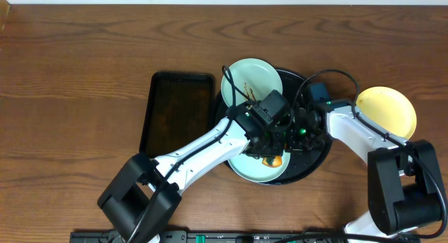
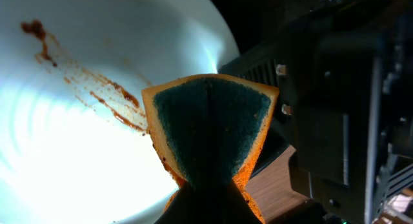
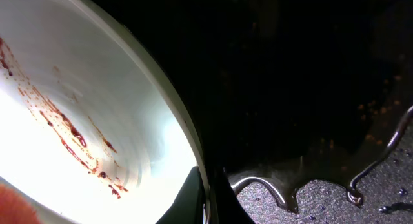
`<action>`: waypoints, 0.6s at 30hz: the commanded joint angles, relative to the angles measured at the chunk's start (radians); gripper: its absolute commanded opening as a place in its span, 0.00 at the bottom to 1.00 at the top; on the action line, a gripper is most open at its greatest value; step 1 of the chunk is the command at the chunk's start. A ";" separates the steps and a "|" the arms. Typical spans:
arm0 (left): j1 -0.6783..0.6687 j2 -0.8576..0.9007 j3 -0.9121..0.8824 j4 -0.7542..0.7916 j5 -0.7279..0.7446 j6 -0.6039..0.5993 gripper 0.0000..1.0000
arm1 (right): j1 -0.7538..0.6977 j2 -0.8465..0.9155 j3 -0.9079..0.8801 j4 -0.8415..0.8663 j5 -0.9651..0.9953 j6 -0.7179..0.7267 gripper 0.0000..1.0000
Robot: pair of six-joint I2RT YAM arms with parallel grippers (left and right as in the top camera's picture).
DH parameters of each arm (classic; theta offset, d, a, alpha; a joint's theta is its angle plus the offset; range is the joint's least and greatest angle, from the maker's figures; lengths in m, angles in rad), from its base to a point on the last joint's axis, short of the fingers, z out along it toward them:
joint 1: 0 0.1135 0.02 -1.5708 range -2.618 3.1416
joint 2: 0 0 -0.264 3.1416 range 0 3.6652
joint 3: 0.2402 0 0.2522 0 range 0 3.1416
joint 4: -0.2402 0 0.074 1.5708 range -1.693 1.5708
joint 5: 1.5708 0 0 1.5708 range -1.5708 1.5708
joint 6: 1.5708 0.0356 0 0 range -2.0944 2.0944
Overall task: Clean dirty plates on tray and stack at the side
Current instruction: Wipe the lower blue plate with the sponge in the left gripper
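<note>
The round black tray (image 1: 316, 156) holds two pale mint plates. One plate (image 1: 252, 78), with brown smears, lies at the tray's far side. The nearer plate (image 1: 253, 169) lies under both grippers. My left gripper (image 1: 271, 153) is shut on a green-and-orange sponge (image 2: 210, 133), which is held just over this plate (image 2: 77, 153) next to its brown smears (image 2: 97, 88). My right gripper (image 3: 208, 199) is shut on the same plate's rim (image 3: 187, 130), one finger inside and one outside. The tray floor (image 3: 310, 88) is wet. A pale yellow plate (image 1: 386, 110) sits on the bare tabletop to the right.
A smaller rectangular black tray (image 1: 178, 113) lies just left of the round tray. The right arm's body (image 2: 348, 108) stands close to the right of the sponge. Brown wood tabletop (image 1: 70, 75) surrounds both trays.
</note>
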 commanded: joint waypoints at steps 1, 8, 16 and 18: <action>-0.003 0.006 -0.033 0.018 -0.024 -0.054 0.08 | -0.013 0.012 -0.005 -0.005 0.132 0.019 0.01; -0.003 0.030 -0.054 0.069 -0.021 -0.076 0.08 | -0.013 0.012 -0.005 -0.005 0.124 0.019 0.01; -0.003 0.117 -0.055 0.112 0.029 -0.076 0.08 | -0.013 0.012 -0.005 -0.006 0.125 0.019 0.01; 0.003 0.129 -0.055 0.126 0.020 -0.074 0.08 | -0.013 0.012 -0.005 -0.009 0.125 0.019 0.01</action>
